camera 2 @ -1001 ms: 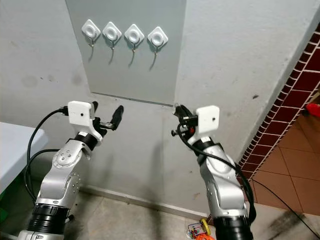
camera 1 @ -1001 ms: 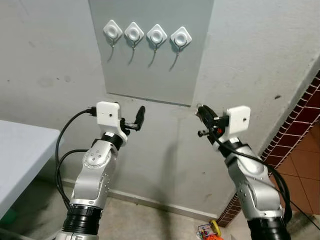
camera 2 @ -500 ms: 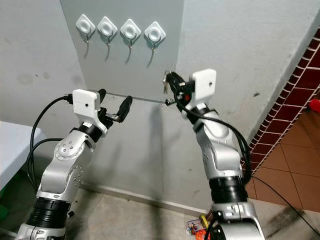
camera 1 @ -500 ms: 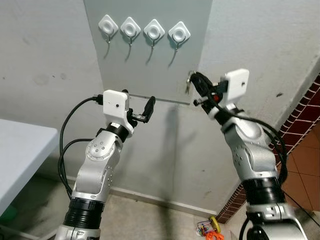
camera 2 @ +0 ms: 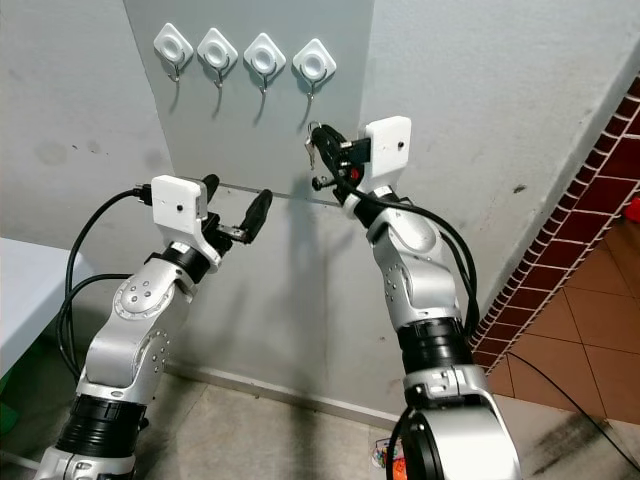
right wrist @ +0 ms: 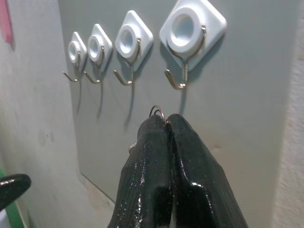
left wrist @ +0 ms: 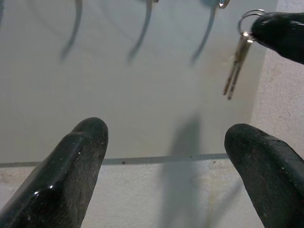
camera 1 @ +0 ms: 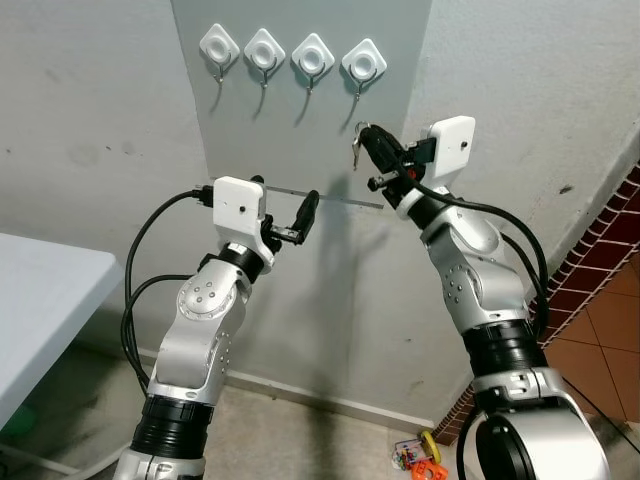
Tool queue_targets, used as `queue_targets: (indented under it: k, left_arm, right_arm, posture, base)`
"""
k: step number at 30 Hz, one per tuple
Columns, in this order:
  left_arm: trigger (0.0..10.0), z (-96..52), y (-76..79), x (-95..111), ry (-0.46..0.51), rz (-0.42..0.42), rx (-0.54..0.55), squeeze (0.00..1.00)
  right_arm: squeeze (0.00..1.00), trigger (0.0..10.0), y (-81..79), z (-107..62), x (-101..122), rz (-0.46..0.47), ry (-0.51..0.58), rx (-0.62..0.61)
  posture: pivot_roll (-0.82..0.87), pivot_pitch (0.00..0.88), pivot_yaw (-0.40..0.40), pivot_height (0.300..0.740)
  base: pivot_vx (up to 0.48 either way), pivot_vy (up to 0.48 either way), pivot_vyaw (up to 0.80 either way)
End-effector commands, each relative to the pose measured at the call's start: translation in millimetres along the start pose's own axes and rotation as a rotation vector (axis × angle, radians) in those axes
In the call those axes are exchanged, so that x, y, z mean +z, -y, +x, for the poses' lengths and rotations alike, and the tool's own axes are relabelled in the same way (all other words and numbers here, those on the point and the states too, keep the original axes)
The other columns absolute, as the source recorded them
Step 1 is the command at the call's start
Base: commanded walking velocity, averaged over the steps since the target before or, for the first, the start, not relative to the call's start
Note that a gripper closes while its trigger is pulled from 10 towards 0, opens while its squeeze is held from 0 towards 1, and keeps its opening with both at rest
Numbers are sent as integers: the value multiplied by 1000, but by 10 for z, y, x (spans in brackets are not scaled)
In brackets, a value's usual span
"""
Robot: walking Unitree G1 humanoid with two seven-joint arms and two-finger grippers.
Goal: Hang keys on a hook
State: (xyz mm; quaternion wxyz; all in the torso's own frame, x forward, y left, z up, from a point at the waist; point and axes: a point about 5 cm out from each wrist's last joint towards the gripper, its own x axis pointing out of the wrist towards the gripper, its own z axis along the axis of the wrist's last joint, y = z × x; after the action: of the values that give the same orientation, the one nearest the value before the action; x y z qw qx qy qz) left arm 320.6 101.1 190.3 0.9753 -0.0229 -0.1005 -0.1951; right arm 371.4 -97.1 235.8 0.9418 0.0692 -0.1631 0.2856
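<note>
Now note that the right gripper [right wrist: 167, 124], pinched shut on the keys [left wrist: 236, 66], has risen to just below the rightmost hook [right wrist: 183, 78], so hooking the ring comes next, while your left gripper [camera 1: 288, 222] idles open.

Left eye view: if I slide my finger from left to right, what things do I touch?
Table → left gripper → keys → right gripper → brick wall.

A grey plastered wall [camera 1: 520, 90] is seen, marked with small stains; a dark red tiled wall [camera 1: 600, 270] adjoins it, with a concrete floor [camera 1: 300, 440] below and a white counter [camera 1: 40, 300] nearby
</note>
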Motion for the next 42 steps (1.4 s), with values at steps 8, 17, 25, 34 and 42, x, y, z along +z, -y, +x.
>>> queue_targets:
  k: [8,17,25,34,42]
  left_arm:
    - [10000,31,38,96,22,24,-15,0]
    - [10000,24,48,90,18,17,-13,0]
    - [10000,29,60,86,17,12,-12,0]
    - [10000,32,63,85,16,8,-10,0]
    - [10000,35,67,93,20,0,-7,0]
  right_arm:
    - [0,10000,17,138,137,21,62,6]
    - [0,10000,87,235,281,30,108,-4]
    - [0,10000,91,271,316,43,119,4]
    - [0,10000,100,293,315,52,124,11]
    - [0,10000,94,295,341,61,144,32]
  posture:
    - [-12,0,-4,732]
    - [-7,0,-8,732]
    - [-9,0,-11,732]
    - [-8,0,-11,732]
    - [-6,0,-13,732]
  base:
    - [0,0,0]
    - [0,0,0]
    - [0,0,0]
    - [0,0,0]
    - [0,0,0]
